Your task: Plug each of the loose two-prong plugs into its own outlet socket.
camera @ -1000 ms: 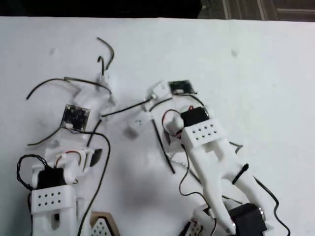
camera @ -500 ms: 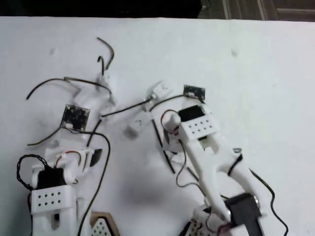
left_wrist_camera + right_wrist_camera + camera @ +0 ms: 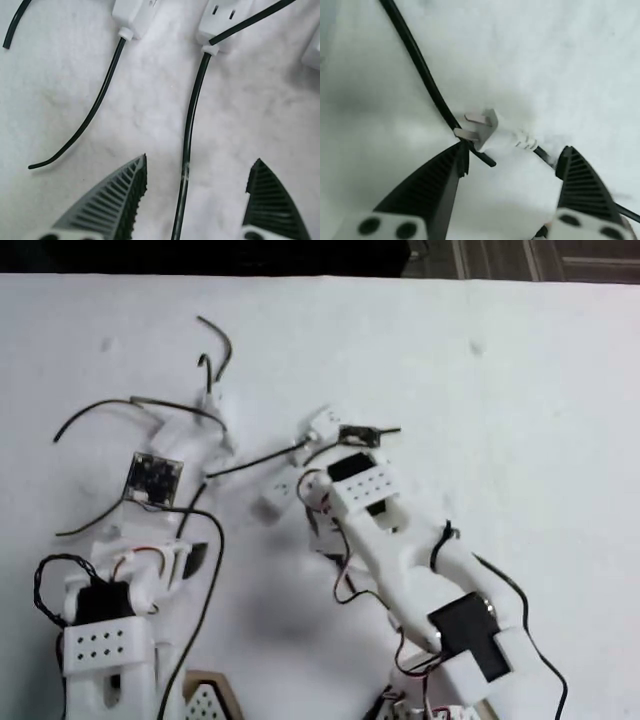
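Over the last second your right arm [image 3: 400, 560] has swung its wrist across the counter [image 3: 520, 390] toward about 10 o'clock, ending near the middle. The left arm [image 3: 100, 640] at 7 o'clock has not moved. That sweep puts the right gripper [image 3: 516, 147] over a loose two-prong plug [image 3: 482, 127]. Its jaws stand wide open, one on each side of the white body and gripping nothing, and the plug lies on the counter with a black cable [image 3: 420, 65] crossing close by its prongs. I'd judge this as lining up for a pick, with that plug not yet seated. The left gripper [image 3: 200, 161] is likewise spread open and empty, with a second cable [image 3: 187, 125] running between its jaws and an outlet socket [image 3: 220, 17] beyond them. A small dark piece [image 3: 365, 433] at 12 o'clock of the right wrist has shifted too, and it is a circuit board. From above, the wrist block hides the jaws and the plug, so it isn't clear which socket is the plug's own. One right jaw tip overlaps the crossing cable, so you can't tell whether closing would catch it as well.
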Motion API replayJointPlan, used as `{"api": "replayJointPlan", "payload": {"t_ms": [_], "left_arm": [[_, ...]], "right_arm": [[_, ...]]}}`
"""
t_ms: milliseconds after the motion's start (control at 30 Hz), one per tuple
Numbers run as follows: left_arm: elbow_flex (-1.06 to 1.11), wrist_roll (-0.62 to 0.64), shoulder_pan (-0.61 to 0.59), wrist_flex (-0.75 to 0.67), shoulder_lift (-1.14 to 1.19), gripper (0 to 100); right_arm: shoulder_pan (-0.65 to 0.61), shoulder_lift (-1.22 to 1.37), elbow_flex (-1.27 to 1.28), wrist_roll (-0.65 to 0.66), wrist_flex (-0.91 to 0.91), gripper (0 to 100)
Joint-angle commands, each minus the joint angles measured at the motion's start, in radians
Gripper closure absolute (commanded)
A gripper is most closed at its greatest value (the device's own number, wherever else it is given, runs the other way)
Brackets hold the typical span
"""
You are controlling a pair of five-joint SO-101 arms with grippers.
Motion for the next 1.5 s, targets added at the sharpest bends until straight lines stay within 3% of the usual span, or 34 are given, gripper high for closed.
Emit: {"api": "replayJointPlan", "payload": {"t_ms": [0, 300, 500, 600, 767, 1000, 1300, 1467], "left_arm": [[-0.003, 0.003, -0.007, -0.015, -0.015, 68], [-0.003, 0.003, -0.007, -0.014, -0.015, 68], [-0.003, 0.003, -0.007, -0.014, -0.015, 68], [-0.003, 0.003, -0.007, -0.014, -0.015, 68], [-0.003, 0.003, -0.007, -0.014, -0.015, 68], [-0.003, 0.003, -0.007, -0.014, -0.015, 68], [-0.003, 0.003, -0.005, -0.015, -0.015, 68], [-0.003, 0.003, -0.007, -0.017, -0.015, 68]], "right_arm": [[0.021, -0.005, 0.011, 0.0, -0.047, 72.2], [0.008, -0.005, 0.133, 0.078, -0.147, 73.9], [0.048, -0.005, 0.133, 0.207, -0.151, 99.1], [0.111, -0.007, 0.135, 0.316, -0.15, 96.7], [0.2, -0.021, 0.087, 0.717, -0.153, 98.1], [0.242, -0.015, -0.032, 1.456, -0.153, 98.1], [0.2, -0.022, -0.031, 2.096, -0.145, 98.1], [0.191, -0.024, -0.04, 2.085, -0.151, 97.6]]}}
